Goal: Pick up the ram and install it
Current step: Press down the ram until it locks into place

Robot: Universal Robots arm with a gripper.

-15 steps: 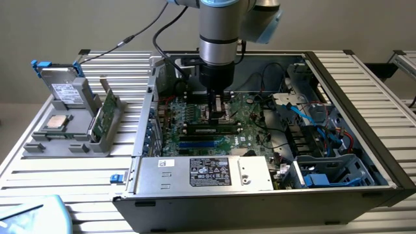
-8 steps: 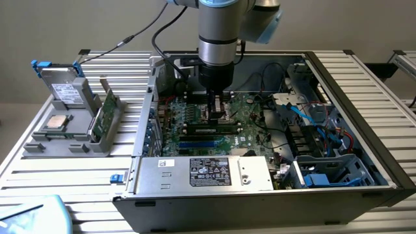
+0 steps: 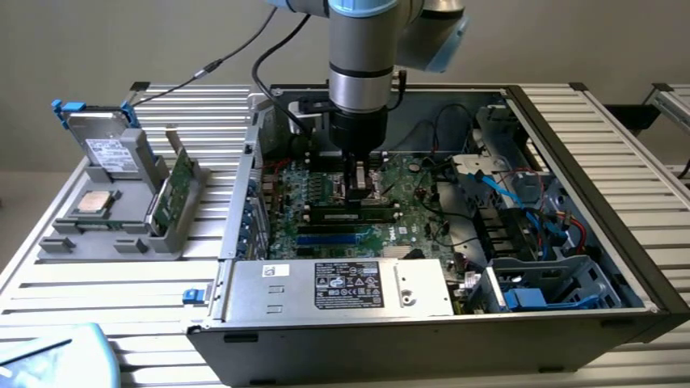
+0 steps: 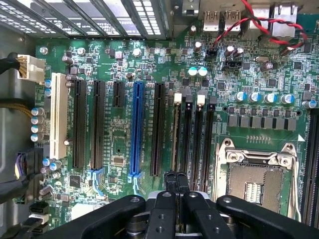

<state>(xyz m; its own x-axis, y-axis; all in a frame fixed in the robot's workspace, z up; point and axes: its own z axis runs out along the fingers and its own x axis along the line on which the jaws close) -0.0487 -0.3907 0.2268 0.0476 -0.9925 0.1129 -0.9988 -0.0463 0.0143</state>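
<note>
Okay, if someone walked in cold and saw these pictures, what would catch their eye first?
Probably the end effector, shut and reaching down into the open computer case over the green motherboard. Next, the ram lying along the memory slots just below it. In the wrist view, a bright blue slot stands out among black ones.

The open computer case sits on the slatted table, toward the exterior view's right. The motherboard lies flat in it, power supply along the case's near edge, and the gripper hangs right above the ram seated in its slot. A holder with spare parts stands near the table's left edge.
</note>
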